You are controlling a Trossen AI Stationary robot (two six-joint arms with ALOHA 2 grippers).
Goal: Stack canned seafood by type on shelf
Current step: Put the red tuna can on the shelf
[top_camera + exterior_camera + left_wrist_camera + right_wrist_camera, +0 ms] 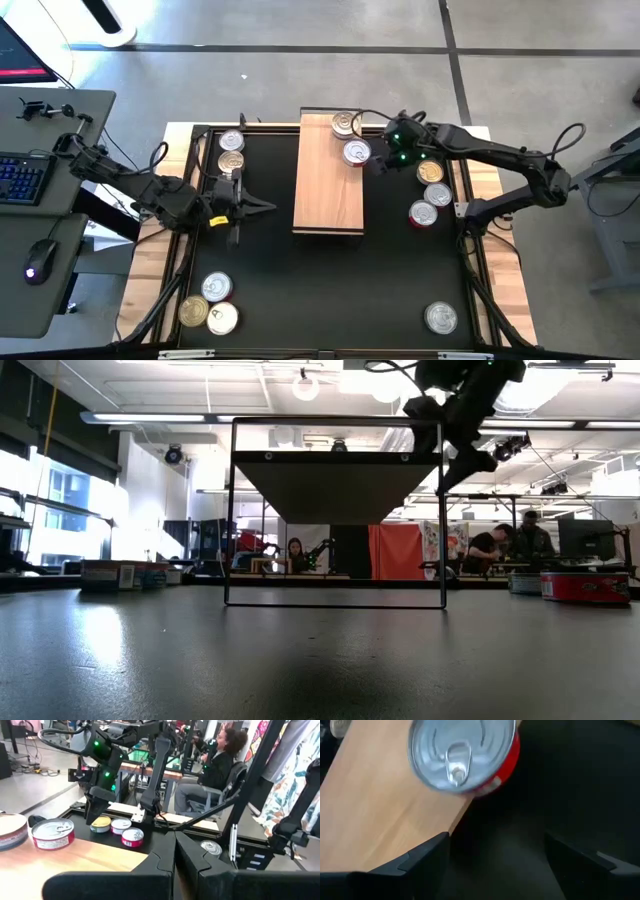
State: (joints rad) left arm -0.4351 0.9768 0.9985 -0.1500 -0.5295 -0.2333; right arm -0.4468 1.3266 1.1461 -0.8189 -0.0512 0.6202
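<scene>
The shelf (pixel 328 185) is a light-brown board raised on a black wire frame (pixel 338 485) in the middle of the black table. Two tins stand on its far end: a gold-lidded one (pixel 345 123) and a silver-lidded one with a red side (pixel 357 152) (pixel 462 755), which rests at the board's right edge. My right gripper (pixel 384 160) (pixel 500 855) hangs open just right of that tin, above the table, touching nothing. My left gripper (pixel 255 207) (pixel 175 850) is shut and empty, left of the shelf, pointing toward it.
More tins stand on the table: two at the far left (pixel 231 150), three at the near left (pixel 212 305), three right of the shelf (pixel 432 193) and one at the near right (pixel 441 318). People sit at desks in the room beyond (pixel 490 545).
</scene>
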